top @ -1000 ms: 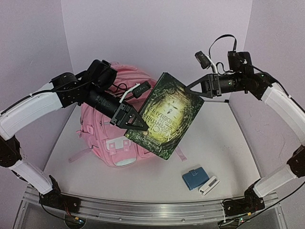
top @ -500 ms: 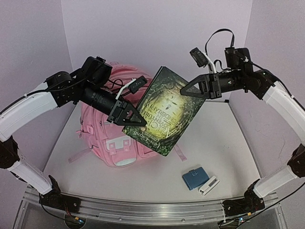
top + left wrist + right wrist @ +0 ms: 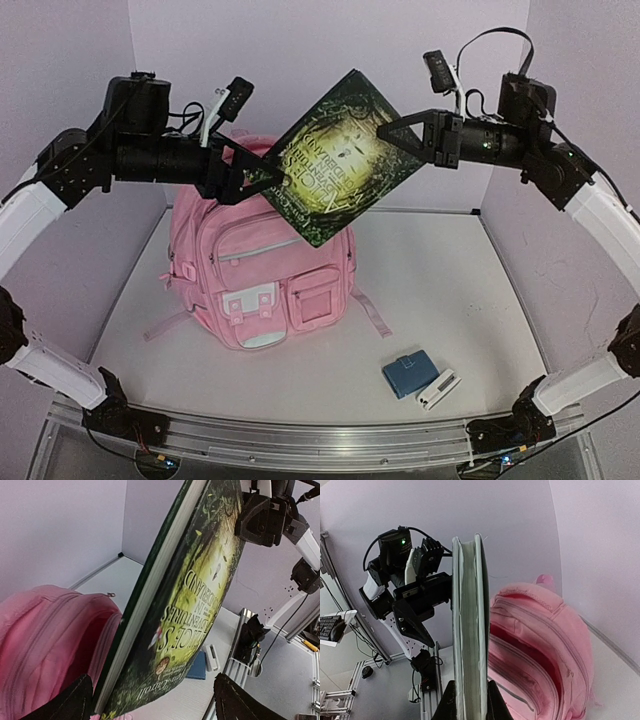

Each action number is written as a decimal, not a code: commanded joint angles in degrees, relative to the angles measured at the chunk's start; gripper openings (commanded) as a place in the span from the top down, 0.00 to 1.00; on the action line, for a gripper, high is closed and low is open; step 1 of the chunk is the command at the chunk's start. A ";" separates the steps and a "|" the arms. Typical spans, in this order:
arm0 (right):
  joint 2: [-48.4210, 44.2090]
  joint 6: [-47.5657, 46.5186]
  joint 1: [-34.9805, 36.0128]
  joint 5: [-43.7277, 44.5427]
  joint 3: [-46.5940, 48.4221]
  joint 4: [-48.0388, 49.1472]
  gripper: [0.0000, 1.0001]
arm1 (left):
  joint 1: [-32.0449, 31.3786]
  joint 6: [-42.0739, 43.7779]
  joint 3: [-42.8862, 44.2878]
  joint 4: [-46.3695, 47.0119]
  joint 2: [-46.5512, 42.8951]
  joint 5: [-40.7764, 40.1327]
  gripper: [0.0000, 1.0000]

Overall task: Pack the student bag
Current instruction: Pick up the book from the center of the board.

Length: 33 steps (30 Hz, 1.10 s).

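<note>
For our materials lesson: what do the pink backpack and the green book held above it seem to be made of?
The student bag: seemingly soft matte fabric; it sags and shows stitched seams and zips. The book: likely stiff board covers with a printed, slightly glossy finish, around pale paper pages visible at its edge.
</note>
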 commanded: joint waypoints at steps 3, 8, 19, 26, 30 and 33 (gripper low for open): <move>0.94 2.79 -1.00 5.95 5.37 21.62 1.00 | -0.45 4.00 0.69 -8.08 -4.09 -9.00 0.19; 2.74 3.24 -0.99 3.80 6.93 24.45 1.00 | -0.40 4.33 -2.73 -9.75 -3.83 -11.48 0.34; 4.84 5.17 -1.00 1.18 7.42 27.52 1.00 | 3.26 5.38 -5.16 -9.53 -2.57 -13.16 0.40; 4.57 5.22 -1.00 0.81 6.62 27.91 1.00 | 5.56 4.94 -6.02 -8.78 -2.23 -9.03 0.46; 4.71 5.08 -0.96 0.42 6.71 27.89 1.00 | 5.55 4.93 -7.16 -8.99 -2.87 -8.73 0.48; 5.43 5.25 -0.96 -0.67 7.35 27.79 1.00 | 5.52 3.38 -7.90 -9.11 -3.74 -6.28 0.60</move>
